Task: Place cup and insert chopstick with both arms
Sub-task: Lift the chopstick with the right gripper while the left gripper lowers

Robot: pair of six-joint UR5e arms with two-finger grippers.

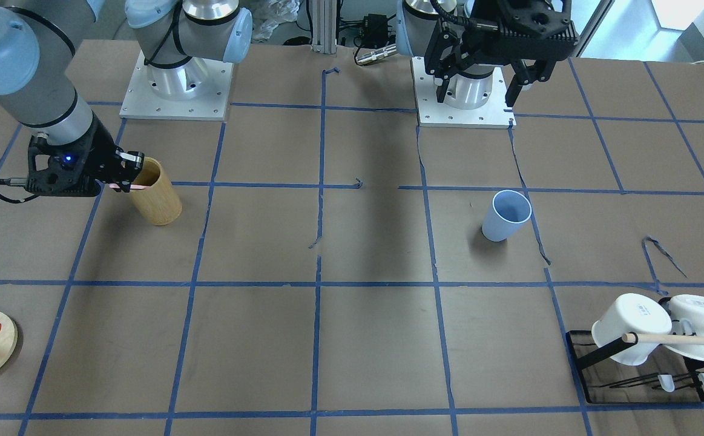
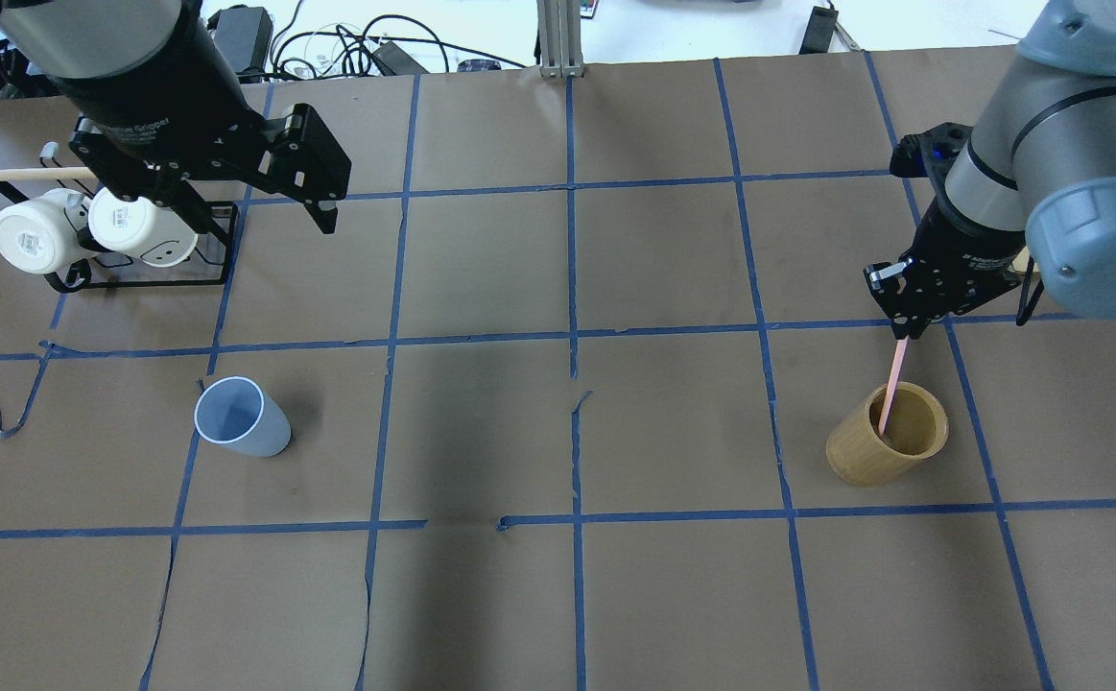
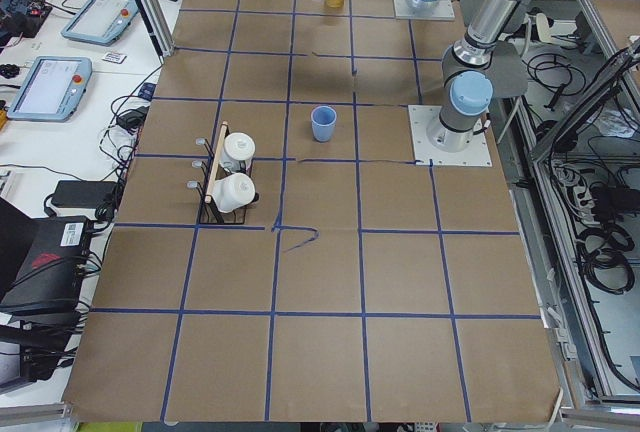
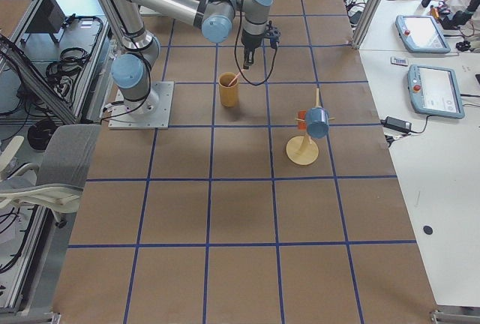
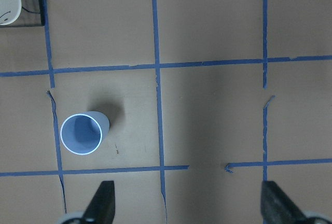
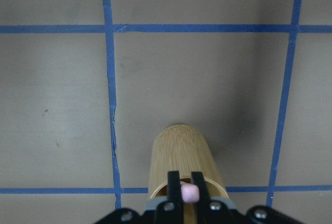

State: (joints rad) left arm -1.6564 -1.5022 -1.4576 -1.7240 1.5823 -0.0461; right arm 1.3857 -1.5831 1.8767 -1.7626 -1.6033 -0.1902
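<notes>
The right claw (image 2: 902, 329) is pinched tight on the top of the pink chopstick (image 2: 892, 384), whose lower end sits inside the bamboo tube (image 2: 865, 459) just below it. The left claw (image 5: 188, 203) hangs with its 2 fingers spread wide and empty. The blue cup (image 5: 82, 133) stands upright on the table (image 5: 207, 22), apart from that claw.

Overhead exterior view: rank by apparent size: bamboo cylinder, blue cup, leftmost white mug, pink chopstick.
1. bamboo cylinder: largest.
2-3. blue cup and leftmost white mug: look about alike; the mug sits farther from the camera, so I won't rank them.
4. pink chopstick: smallest, thin, its lower end inside the cylinder.
</notes>
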